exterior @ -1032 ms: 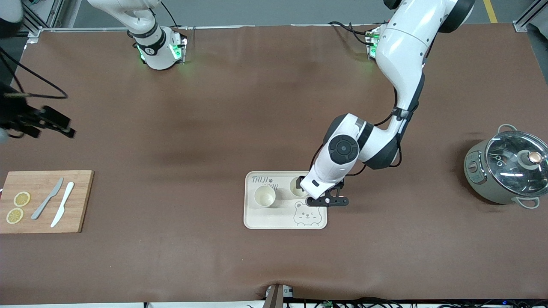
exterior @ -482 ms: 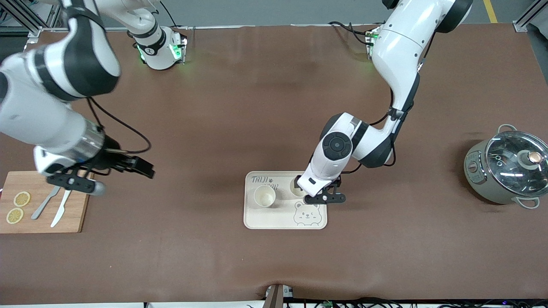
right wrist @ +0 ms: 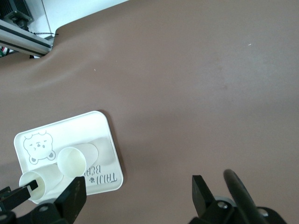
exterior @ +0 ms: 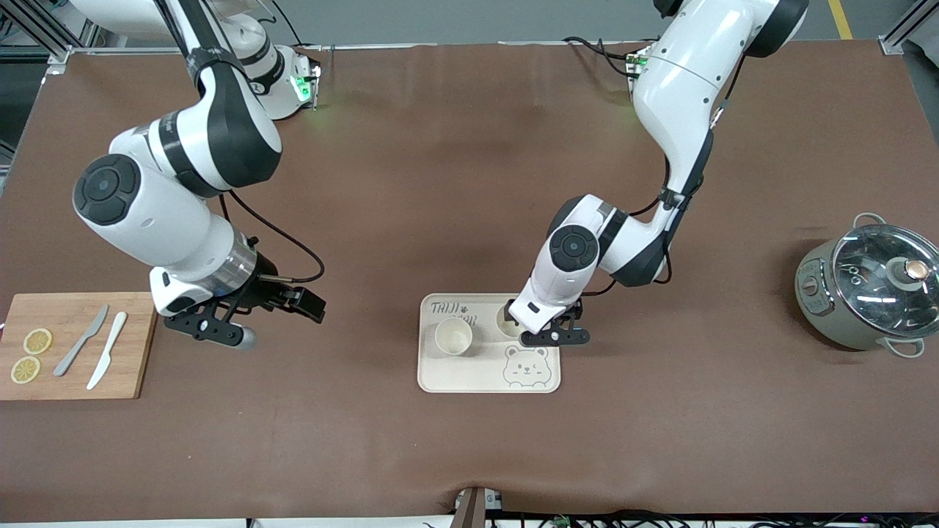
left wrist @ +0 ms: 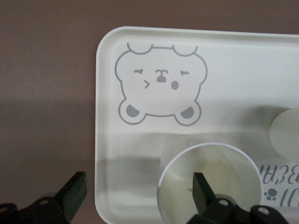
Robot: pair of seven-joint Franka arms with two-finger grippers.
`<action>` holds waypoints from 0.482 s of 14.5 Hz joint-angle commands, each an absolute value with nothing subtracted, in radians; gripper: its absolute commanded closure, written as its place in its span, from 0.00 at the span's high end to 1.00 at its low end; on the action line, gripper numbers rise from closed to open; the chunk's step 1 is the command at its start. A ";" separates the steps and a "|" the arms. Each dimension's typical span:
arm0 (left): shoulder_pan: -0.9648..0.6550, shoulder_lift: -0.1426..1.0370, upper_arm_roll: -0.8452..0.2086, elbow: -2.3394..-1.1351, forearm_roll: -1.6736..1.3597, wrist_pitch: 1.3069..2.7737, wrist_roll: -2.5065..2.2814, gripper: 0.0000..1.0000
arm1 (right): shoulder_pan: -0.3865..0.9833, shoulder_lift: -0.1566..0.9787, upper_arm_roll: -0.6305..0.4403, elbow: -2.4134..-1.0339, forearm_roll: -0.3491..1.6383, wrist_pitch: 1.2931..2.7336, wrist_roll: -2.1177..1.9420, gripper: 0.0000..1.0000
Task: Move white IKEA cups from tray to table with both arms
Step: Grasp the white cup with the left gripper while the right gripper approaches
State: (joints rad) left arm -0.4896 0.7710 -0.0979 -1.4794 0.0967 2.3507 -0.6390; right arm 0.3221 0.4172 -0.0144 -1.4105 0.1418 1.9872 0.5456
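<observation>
Cups: two white IKEA cups [exterior: 453,336] stand upright side by side on the bear tray [exterior: 469,378], in its half farther from the front camera.
Left gripper [left wrist: 140,193]: low over the cup [left wrist: 210,184] at the left arm's end of the tray; jaws spread wide, one finger inside the rim, one outside, nothing clamped.
Right gripper [exterior: 253,323]: over bare brown table between the cutting board [exterior: 136,367] and the tray, jaws wide apart, empty.
Pot [exterior: 866,293]: lidded, at the left arm's end of the table.
</observation>
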 commanded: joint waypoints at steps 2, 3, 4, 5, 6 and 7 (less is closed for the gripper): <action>-0.499 0.776 -0.094 -1.485 0.127 2.375 -0.670 1.00 | 0.341 0.497 -0.021 -1.379 0.150 2.058 0.572 1.00; -0.497 0.778 -0.094 -1.485 0.127 2.375 -0.670 1.00 | 0.350 0.518 -0.021 -1.374 0.150 2.080 0.590 1.00; -0.497 0.781 -0.094 -1.485 0.129 2.375 -0.663 1.00 | 0.373 0.538 -0.021 -1.370 0.149 2.109 0.609 1.00; -0.495 0.790 -0.095 -1.480 0.130 2.375 -0.670 1.00 | 0.397 0.564 -0.025 -1.353 0.146 2.124 0.638 1.00; -0.497 0.795 -0.094 -1.482 0.130 2.375 -0.670 1.00 | 0.416 0.592 -0.025 -1.324 0.146 2.118 0.664 1.00; -0.497 0.802 -0.094 -1.482 0.130 2.375 -0.672 1.00 | 0.434 0.613 -0.026 -1.298 0.143 2.108 0.672 1.00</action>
State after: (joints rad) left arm -0.4905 0.7871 -0.0979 -1.4814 0.0968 2.3567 -0.6393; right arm 0.3895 0.5536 -0.0136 -1.3884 0.1416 2.1296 0.6246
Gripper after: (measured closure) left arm 0.000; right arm 0.000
